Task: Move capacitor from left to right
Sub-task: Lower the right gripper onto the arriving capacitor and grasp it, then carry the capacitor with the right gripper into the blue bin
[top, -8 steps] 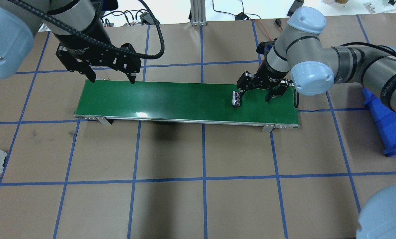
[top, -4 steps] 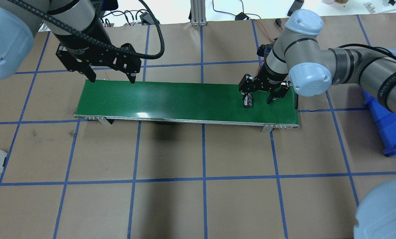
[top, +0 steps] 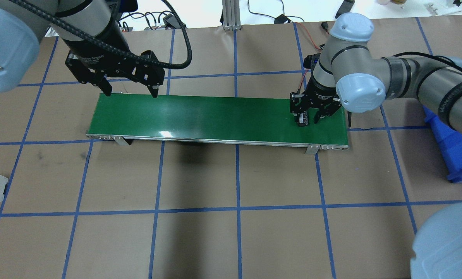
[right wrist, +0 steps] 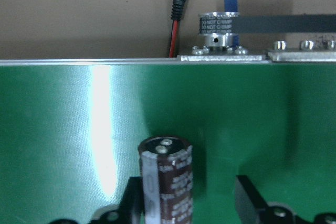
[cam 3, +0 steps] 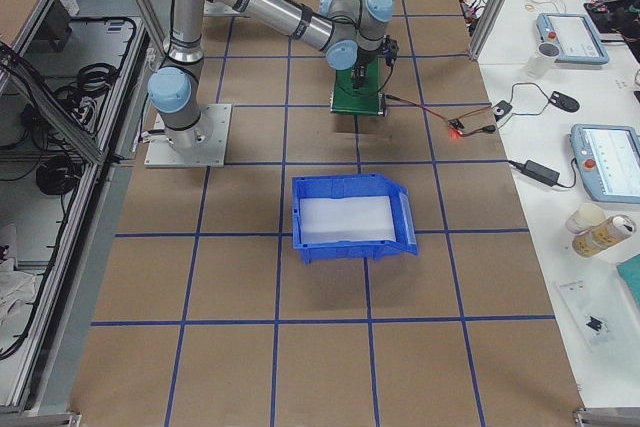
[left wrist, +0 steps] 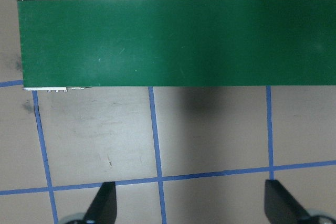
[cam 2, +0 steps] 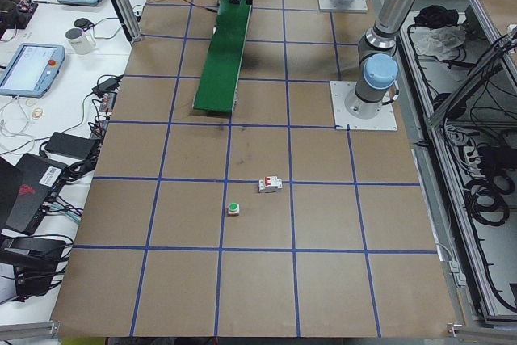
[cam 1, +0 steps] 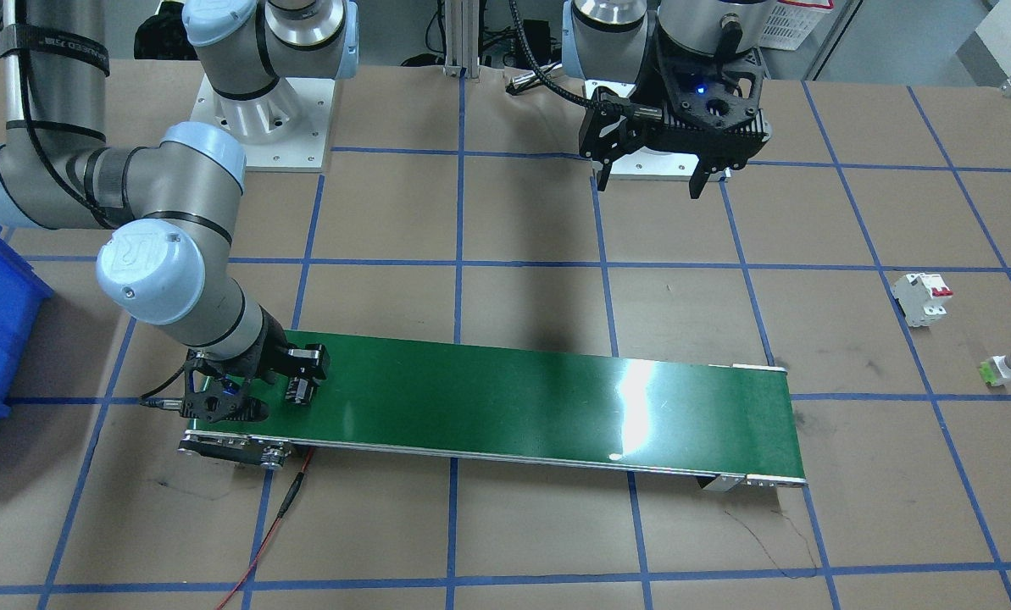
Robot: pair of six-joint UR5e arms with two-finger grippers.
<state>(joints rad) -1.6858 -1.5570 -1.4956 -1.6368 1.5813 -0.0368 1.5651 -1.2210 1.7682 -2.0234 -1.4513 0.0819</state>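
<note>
So, looks like the pick-up step, not quite finished. Can see the capacitor (right wrist: 165, 179) lying on its side on the green belt (top: 215, 116), near its right-hand end, over by the pulley and the red wire (right wrist: 174, 35). Got the right fingers (right wrist: 245, 198) down on either side of it, narrowed but not clamped: touching on one side, a visible gap on the other in the wrist view. Left fingers (left wrist: 102, 205) spread wide, holding nothing, hovering by the belt's other end, well apart from the action.

Next up, probably: complete the squeeze, lift straight up, then carry toward the blue bin (top: 455, 155) off past the belt's right end. Needs an even close, otherwise might roll or skid the thing on that shiny surface, just guessing.

Room-wise: pretty near the belt's end edge and its side rail, so worth lifting before swinging sideways. Open brown counter (top: 238, 182) between belt and bin, enough for a short, easy carry by the look of it. Breaker (cam 1: 922, 298) and green push button (cam 1: 1003, 368) way over on the left side, no bother.
</note>
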